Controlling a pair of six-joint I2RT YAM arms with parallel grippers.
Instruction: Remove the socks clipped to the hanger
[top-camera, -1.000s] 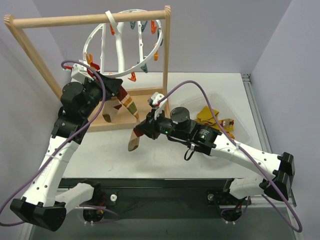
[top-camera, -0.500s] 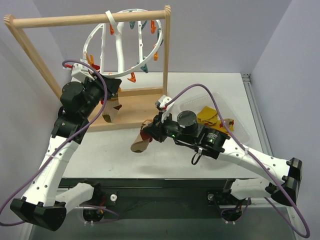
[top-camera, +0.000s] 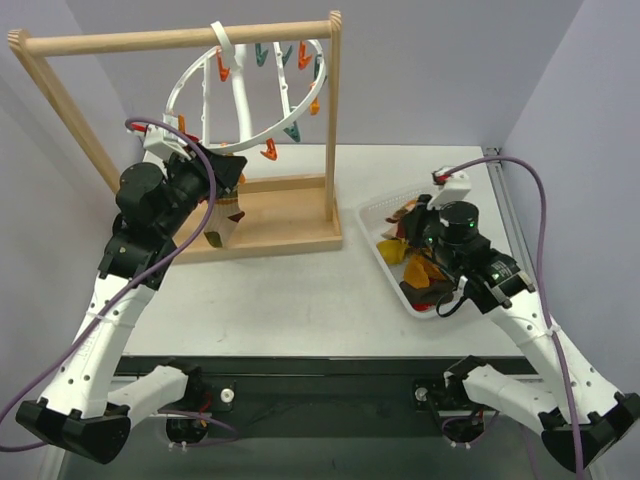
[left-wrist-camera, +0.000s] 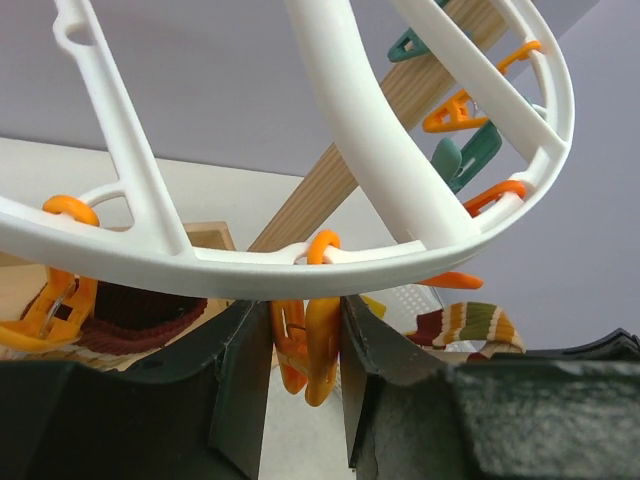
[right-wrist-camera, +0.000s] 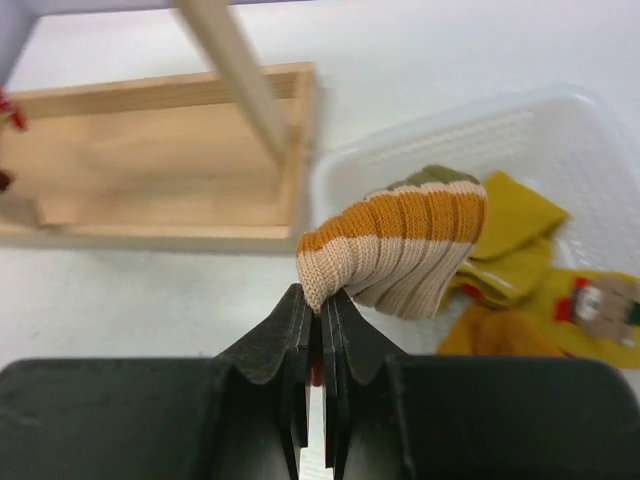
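Across the white table (top-camera: 300, 300), a striped sock (right-wrist-camera: 400, 245) clamped in the right gripper (right-wrist-camera: 318, 300) has been carried to above the basket (right-wrist-camera: 520, 105); release seems due; the left gripper (left-wrist-camera: 303, 312) is closed on an orange clip (left-wrist-camera: 322, 350) on the hanger (left-wrist-camera: 350, 130).

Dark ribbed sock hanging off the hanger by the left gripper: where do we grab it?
Pinch the dark ribbed sock just under its orange clip, coming from below the hanger ring. The fabric bunches there and hangs free beneath, so a downward pull probably frees it.
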